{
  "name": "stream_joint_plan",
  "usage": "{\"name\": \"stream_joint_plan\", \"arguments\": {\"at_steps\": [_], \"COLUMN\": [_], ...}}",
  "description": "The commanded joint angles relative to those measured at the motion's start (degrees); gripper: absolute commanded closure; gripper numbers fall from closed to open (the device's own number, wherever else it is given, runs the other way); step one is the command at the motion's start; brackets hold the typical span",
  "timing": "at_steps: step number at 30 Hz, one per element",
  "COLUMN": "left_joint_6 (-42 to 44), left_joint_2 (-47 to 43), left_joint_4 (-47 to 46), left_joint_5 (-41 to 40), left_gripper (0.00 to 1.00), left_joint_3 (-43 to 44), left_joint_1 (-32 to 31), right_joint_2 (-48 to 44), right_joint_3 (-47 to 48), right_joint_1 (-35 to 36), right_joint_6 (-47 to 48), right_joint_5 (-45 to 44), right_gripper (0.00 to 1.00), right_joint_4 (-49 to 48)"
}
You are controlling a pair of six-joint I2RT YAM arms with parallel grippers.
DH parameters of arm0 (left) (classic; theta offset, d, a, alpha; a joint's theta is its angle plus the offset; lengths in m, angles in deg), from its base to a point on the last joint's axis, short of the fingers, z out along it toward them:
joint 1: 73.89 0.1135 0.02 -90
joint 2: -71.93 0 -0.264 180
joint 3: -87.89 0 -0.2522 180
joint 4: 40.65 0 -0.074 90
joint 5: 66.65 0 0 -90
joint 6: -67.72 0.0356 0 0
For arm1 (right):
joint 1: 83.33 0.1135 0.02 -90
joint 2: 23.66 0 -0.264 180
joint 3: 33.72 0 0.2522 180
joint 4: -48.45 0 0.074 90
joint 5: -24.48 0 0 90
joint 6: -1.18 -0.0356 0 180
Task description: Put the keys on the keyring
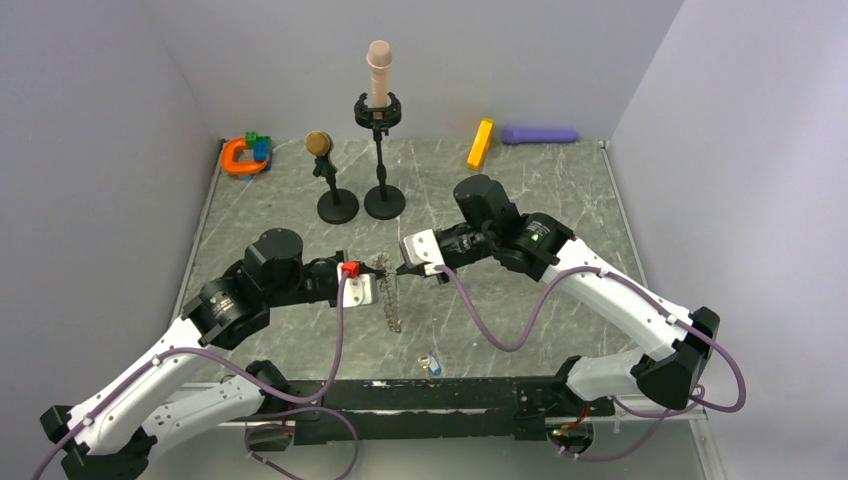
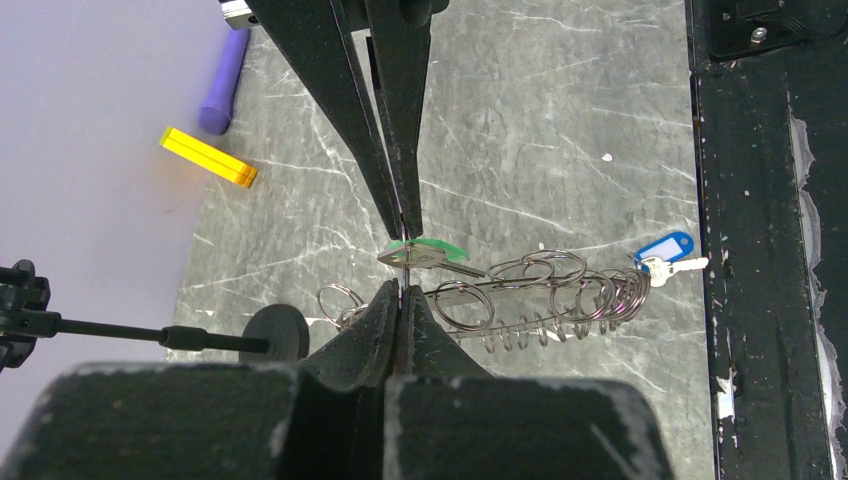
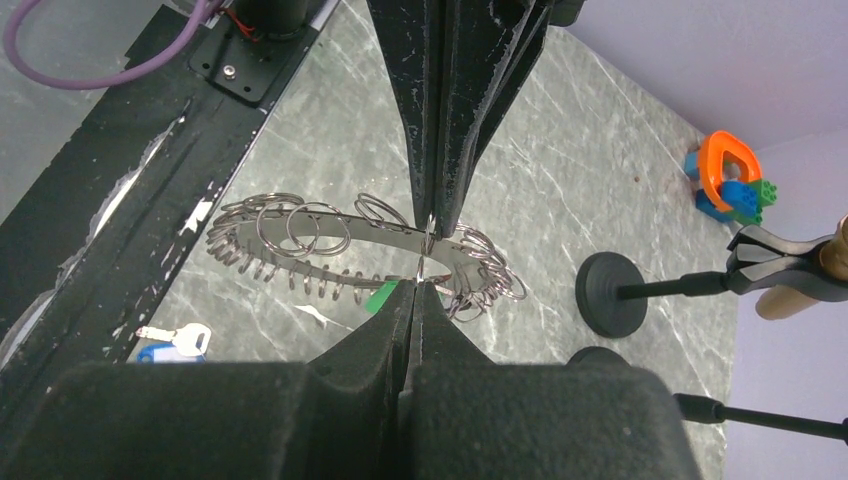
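Note:
The keyring [image 2: 530, 296], a flat grey metal band hung with several small split rings, hangs above the table between my two grippers; it also shows as the keyring [image 3: 320, 243] and the keyring [image 1: 392, 303]. My left gripper [image 2: 401, 291] is shut on a thin split ring at the keyring's end. My right gripper [image 3: 425, 283] is shut on the green-headed key [image 2: 428, 248], tip to tip with the left one. The green head [image 3: 380, 297] is half hidden by a finger. A blue-tagged key [image 2: 664, 249] lies on the table near the front rail.
Two black round-based stands [image 1: 338, 205] [image 1: 384, 200] rise behind the grippers. An orange and blue toy [image 1: 245, 155] sits back left, a yellow block [image 1: 481, 143] and a purple cylinder [image 1: 540, 135] back right. The black front rail [image 1: 440, 395] runs along the near edge.

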Motion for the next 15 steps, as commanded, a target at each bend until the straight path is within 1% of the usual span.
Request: {"name": "stream_joint_plan", "arguments": {"at_steps": [1, 15], "left_joint_6": [-0.4, -0.7], "left_joint_2": [-0.6, -0.6], "left_joint_4": [-3.8, -4.0], "left_joint_5": [1.1, 1.4], "left_gripper": [1.00, 1.00], "left_joint_3": [0.4, 0.2], "left_joint_1": [-0.3, -0.3], "right_joint_2": [-1.3, -1.2], "right_joint_3": [-0.2, -0.4], "right_joint_1": [0.3, 0.5], "right_joint_6": [0.1, -0.2], "right_joint_5": [0.3, -0.1], "right_gripper": [1.00, 1.00], "right_joint_4": [-1.8, -2.3]}}
